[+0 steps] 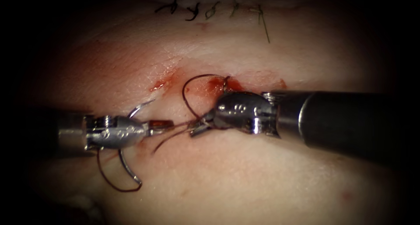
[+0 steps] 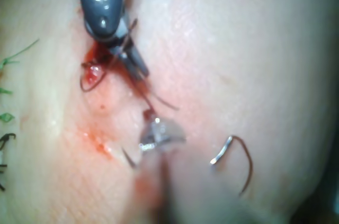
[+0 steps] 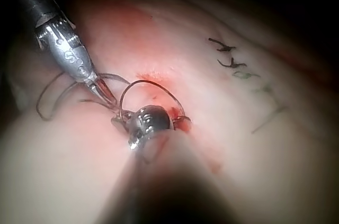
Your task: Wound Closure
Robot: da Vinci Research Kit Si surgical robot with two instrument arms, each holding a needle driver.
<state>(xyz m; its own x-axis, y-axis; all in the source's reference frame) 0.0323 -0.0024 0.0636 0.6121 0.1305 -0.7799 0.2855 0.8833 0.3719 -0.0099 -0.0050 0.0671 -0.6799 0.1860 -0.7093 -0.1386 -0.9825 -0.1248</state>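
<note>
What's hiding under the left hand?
The curved needle passes under the left hand; both ends stick out, free of the tissue. Its middle is covered, so any grip there is hidden.

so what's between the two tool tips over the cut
In the endoscope view a short stretch of dark thread over the tissue spans the gap between the left tool and the right tool.

tissue (image 1: 245, 181), red fluid (image 1: 216, 84), thread (image 1: 192, 87)
</note>
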